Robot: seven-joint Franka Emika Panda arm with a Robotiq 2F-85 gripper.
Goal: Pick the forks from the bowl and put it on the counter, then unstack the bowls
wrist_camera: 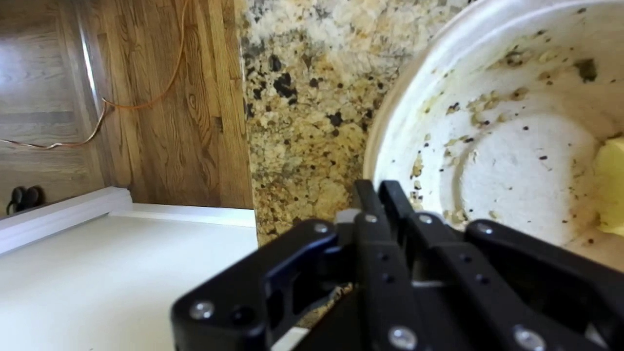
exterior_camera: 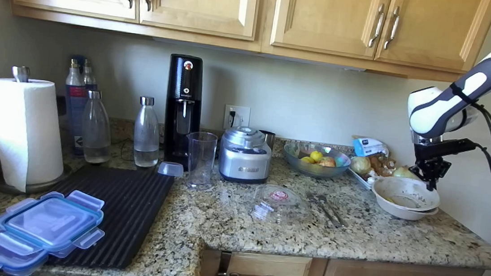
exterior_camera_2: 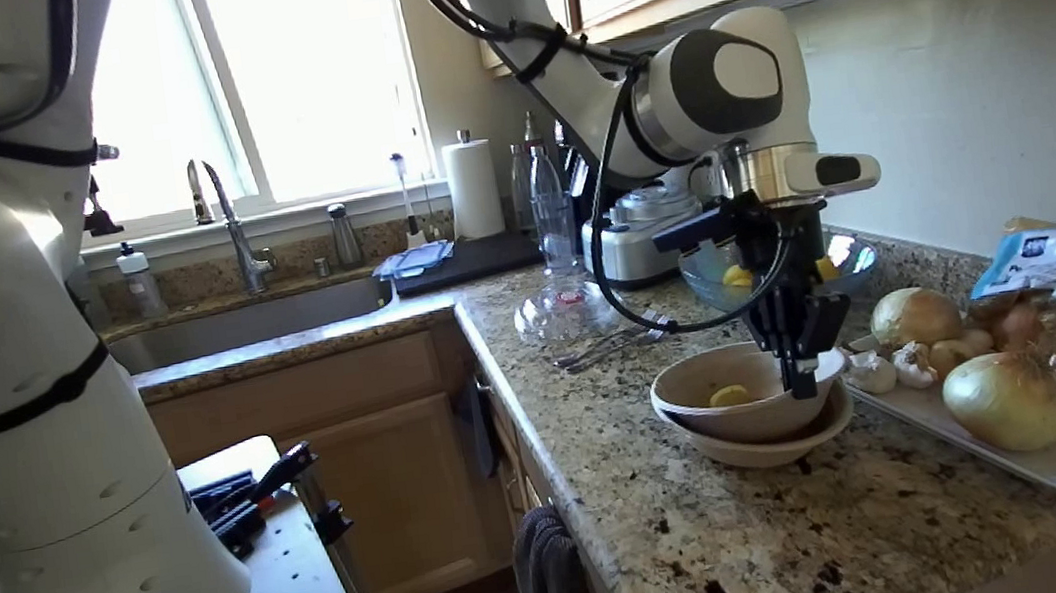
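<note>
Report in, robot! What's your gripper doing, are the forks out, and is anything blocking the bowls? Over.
Gripper shut on upper bowl, lower bowl beneath. Forks out on counter. Onion tray close beside, might crowd us.

A kitchen, a household one by its look. In an exterior view, wooden wall cabinets [exterior_camera: 329, 20] span the top of the frame above a speckled granite tabletop [exterior_camera: 232, 227]; a paper towel roll [exterior_camera: 25, 135] stands at the left, a food processor [exterior_camera: 245, 158] near the middle. In an exterior view, a sink [exterior_camera_2: 250, 326] with a faucet [exterior_camera_2: 247, 255] lies left of centre below a window [exterior_camera_2: 314, 71], and onions [exterior_camera_2: 1005, 404] sit on a tray [exterior_camera_2: 927, 411] at the right.
</note>
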